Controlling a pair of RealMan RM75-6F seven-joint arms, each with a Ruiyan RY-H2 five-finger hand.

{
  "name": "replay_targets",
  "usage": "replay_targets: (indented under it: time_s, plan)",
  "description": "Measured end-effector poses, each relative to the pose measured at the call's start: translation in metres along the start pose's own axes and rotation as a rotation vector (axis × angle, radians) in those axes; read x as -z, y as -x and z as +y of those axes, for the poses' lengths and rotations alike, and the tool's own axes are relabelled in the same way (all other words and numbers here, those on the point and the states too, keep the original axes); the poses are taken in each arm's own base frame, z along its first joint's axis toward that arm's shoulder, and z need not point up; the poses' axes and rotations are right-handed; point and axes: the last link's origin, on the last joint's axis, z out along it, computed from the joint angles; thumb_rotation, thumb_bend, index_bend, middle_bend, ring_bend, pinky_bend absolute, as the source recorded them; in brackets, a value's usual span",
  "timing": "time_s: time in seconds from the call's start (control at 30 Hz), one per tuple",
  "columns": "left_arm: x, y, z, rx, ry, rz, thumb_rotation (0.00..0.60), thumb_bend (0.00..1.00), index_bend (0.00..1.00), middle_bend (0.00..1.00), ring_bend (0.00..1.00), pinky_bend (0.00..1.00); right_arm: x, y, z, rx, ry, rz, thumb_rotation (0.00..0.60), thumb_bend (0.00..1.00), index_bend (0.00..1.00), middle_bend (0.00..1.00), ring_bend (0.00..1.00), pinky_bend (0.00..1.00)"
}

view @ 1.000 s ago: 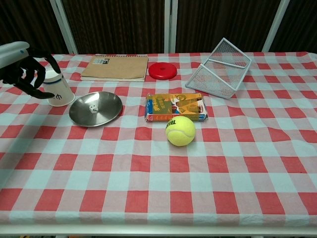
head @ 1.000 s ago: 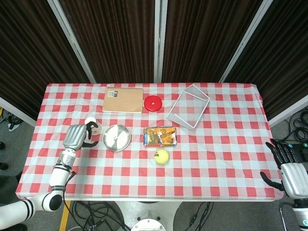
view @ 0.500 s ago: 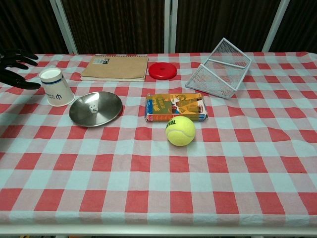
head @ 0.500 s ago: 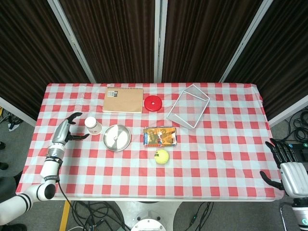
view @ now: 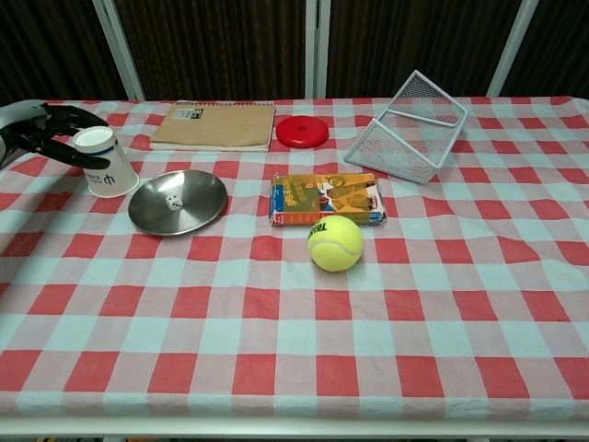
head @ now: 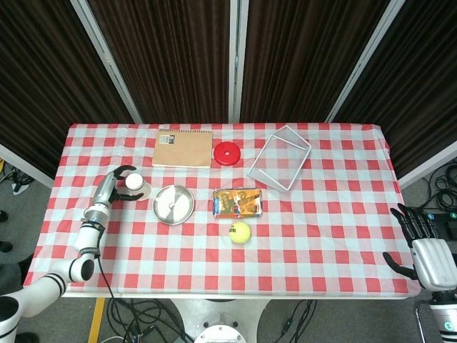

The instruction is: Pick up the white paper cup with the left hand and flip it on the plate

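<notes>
- White paper cup [view: 106,166] standing upside down on the red-checked tablecloth [view: 368,322], just left of the round metal plate [view: 178,201]; not on it
- Left hand [view: 41,129] beside the cup's left, dark fingers [head: 123,171] curved around it; grip unclear
- Right hand [head: 421,250] at the table's far right edge, fingers spread, holding nothing

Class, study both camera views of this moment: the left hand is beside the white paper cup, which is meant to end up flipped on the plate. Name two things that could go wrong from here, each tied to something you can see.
1. The left hand has its fingers around the white paper cup, which stands rim-down and is light; a clumsy closing could tip or crush it.

2. A small die lies on the plate; the cup might land on it and sit crooked.
</notes>
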Motion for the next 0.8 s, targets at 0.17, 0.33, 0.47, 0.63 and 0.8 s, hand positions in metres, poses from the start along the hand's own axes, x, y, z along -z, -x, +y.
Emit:
replay_targets:
  time_s: [0.17, 0.33, 0.47, 0.63, 0.8]
  plan:
    - [-0.002, 0.0, -0.001, -0.003, 0.001, 0.014, 0.6, 0.14, 0.34, 0.28, 0.18, 0.27, 0.002, 0.0, 0.001, -0.001, 0.008, 0.0, 0.6, 0.17, 0.0, 0.01, 0.0, 0.0]
    - [-0.002, -0.003, -0.005, 0.015, -0.01, 0.027, 0.6, 0.19, 0.4, 0.34, 0.23, 0.32, 0.001, 0.0, 0.001, -0.001, 0.003, -0.001, 0.6, 0.17, 0.0, 0.01, 0.0, 0.0]
    - [-0.003, -0.006, -0.004, 0.041, -0.012, 0.049, 0.6, 0.27, 0.48, 0.46, 0.31, 0.37, 0.001, 0.0, 0.0, -0.001, 0.0, 0.0, 0.6, 0.17, 0.0, 0.01, 0.0, 0.0]
    - [0.001, -0.006, 0.006, 0.029, 0.03, 0.04, 0.6, 0.28, 0.49, 0.48, 0.32, 0.38, 0.001, 0.0, -0.001, 0.0, -0.005, 0.001, 0.6, 0.17, 0.0, 0.01, 0.0, 0.0]
    - [0.011, -0.001, 0.029, 0.0, 0.124, 0.009, 0.6, 0.28, 0.49, 0.48, 0.32, 0.38, 0.001, 0.001, 0.0, -0.003, -0.007, -0.001, 0.6, 0.17, 0.0, 0.01, 0.0, 0.0]
